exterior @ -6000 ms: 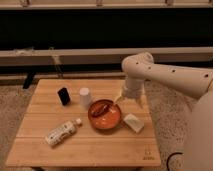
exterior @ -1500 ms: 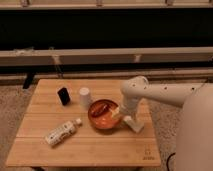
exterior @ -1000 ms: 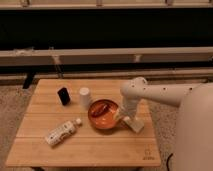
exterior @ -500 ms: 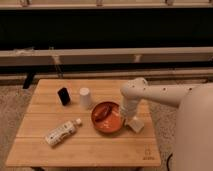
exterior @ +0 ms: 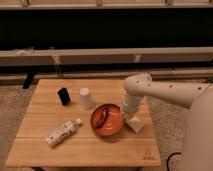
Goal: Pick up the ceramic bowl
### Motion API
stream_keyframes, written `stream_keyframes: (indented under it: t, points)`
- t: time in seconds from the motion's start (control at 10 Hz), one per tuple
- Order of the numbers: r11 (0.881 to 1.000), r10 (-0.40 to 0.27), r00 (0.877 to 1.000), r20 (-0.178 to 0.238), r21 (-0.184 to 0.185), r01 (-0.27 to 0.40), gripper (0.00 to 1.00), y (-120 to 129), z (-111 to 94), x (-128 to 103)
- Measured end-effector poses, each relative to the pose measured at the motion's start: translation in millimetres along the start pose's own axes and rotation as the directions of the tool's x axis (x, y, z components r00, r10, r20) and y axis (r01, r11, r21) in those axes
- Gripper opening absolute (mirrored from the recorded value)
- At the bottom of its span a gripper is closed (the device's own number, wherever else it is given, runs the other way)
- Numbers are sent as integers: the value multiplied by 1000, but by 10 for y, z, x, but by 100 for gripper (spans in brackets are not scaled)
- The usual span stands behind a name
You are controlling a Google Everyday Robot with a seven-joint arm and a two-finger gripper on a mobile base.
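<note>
The ceramic bowl (exterior: 107, 121) is round, orange-brown and glossy, right of centre on the wooden table (exterior: 60, 150). It is tilted, with its inside facing the camera and its right side raised. A dark reddish item (exterior: 101, 117) lies inside it. My gripper (exterior: 123, 114) comes down from the white arm (exterior: 160, 92) at the right and is shut on the bowl's right rim.
A pale rectangular block (exterior: 134, 123) lies just right of the bowl, under the arm. A white upside-down cup (exterior: 86, 98) and a small black object (exterior: 63, 96) stand behind the bowl to the left. A bottle (exterior: 62, 132) lies at the front left.
The gripper came down to the bowl's right rim and closed on it. In the last half second the bowl has tipped up and shifted slightly left and forward.
</note>
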Motion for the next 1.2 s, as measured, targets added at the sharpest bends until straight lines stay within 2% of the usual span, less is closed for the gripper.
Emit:
stream_keyframes:
  t: [0.2, 0.6, 0.8, 1.2]
  points:
    - [1000, -2, 1000, -1, -17, 2, 1, -1, -37, -16]
    - [998, -40, 999, -12, -57, 40, 1, 41, -364, -50]
    - [996, -55, 998, -18, -75, 53, 1, 60, -406, -80]
    - [989, -99, 994, -37, -118, 94, 1, 169, -650, -160]
